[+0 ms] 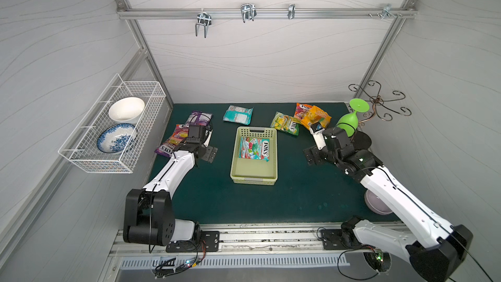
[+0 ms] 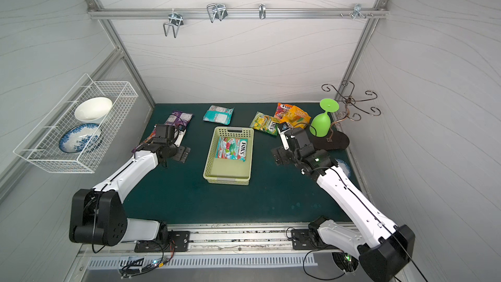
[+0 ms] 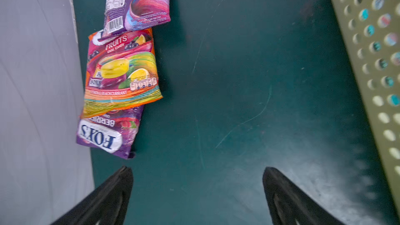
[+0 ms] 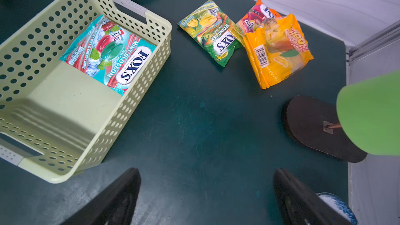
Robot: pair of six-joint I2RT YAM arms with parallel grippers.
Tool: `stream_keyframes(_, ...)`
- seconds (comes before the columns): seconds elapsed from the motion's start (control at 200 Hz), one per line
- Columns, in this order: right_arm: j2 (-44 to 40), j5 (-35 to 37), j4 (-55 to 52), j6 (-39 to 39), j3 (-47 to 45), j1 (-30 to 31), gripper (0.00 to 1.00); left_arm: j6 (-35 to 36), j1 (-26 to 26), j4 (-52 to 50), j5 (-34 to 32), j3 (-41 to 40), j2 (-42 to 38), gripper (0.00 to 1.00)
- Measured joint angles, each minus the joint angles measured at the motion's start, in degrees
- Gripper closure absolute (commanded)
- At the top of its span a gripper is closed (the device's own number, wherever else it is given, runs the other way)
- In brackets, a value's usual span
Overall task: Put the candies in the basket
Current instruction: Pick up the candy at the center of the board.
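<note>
Counting outward from the basket (image 1: 253, 169): it sits at the middle of the desk (image 1: 271, 204), and one candy bag, the teal-and-red mint bag (image 1: 254, 149), lies flat at its far end, the near half of its floor bare; by my judgement the task is barely begun, with one bag in and seven I can count on the desk yet to go; beyond the basket's far end lies a teal bag (image 1: 238, 114), apart from it; toward the right arm's side a yellow-green bag (image 1: 286, 123) lies near the basket's far corner without touching it; its outer end meets an orange bag (image 1: 315, 117), which partly covers a red-orange bag (image 1: 301, 109); on the left arm's side three bags overlap in a row along the desk's edge: a purple bag lying back-up (image 3: 138, 1), a pink-and-orange fruits bag (image 3: 122, 70) and a purple berries bag (image 3: 108, 135); the left jaws are spread wide and hold nothing, above bare desk between that row and the basket; the right jaws are likewise spread and empty, above bare desk between the basket and the dark base of a hook stand (image 4: 320, 126); a green goblet (image 1: 347, 123), foot up, is close to the orange bag, so that pick probably needs the most care
</note>
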Motion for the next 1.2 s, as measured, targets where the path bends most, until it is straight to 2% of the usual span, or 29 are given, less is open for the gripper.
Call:
stream_keyframes(0.245,-10.7,1.5,6.5,-4.2,-9.5,0.0,0.01,16.7,7.6,-1.5,0.3,4.8,4.2,0.02)
stream_keyframes(0.515,-15.8,3.4,13.4,-8.2,-15.9,1.1,0.01,32.4,10.6,-3.5,4.5,7.2,8.1,0.08)
stream_keyframes(0.84,-18.4,4.5,17.7,-10.6,-19.8,3.2,0.01,44.7,14.6,-4.3,6.1,13.5,17.6,0.08)
stream_keyframes(0.996,-18.4,5.2,19.3,-11.1,-20.5,3.3,0.01,50.3,15.5,-2.3,6.0,14.0,21.0,0.13)
stream_keyframes(1.201,-18.8,5.6,20.8,-11.8,-21.6,3.4,0.01,53.6,15.9,1.6,6.0,16.9,26.6,0.15)
